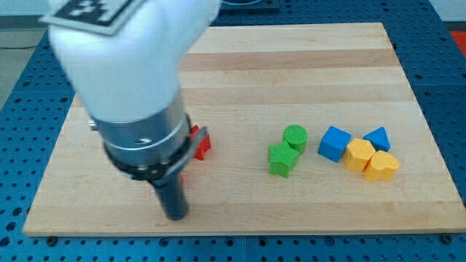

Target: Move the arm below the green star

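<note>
The green star (281, 159) lies on the wooden board (306, 65), right of centre, touching a green cylinder (295, 137) just above and right of it. My tip (175, 215) is the lower end of the dark rod, near the board's bottom edge, far to the left of the green star and lower than it. A red block (202, 143) sits partly hidden behind the arm's body, above and right of my tip.
Right of the green pair sits a tight cluster: a blue cube (334, 143), a blue triangular block (377, 137), a yellow hexagonal block (359, 155) and a yellow heart-like block (381, 167). The large white and grey arm body (131, 80) covers the board's left part.
</note>
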You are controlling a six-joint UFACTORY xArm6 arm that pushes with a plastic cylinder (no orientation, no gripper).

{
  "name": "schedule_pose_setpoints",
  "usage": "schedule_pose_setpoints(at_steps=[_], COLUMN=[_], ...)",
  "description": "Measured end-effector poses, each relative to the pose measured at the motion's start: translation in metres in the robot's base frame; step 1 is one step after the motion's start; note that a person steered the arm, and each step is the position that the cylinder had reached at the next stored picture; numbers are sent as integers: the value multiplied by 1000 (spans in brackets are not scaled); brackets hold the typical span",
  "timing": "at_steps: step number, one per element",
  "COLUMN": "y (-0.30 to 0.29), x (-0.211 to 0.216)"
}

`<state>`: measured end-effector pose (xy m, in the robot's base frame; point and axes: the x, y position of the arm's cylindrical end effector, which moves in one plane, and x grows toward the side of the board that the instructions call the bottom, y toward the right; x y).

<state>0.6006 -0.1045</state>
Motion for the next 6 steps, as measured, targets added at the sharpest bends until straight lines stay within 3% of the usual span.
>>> schedule_pose_setpoints(at_steps=[4, 5, 6], y=[-13, 8, 66], x=[-59, -41, -35])
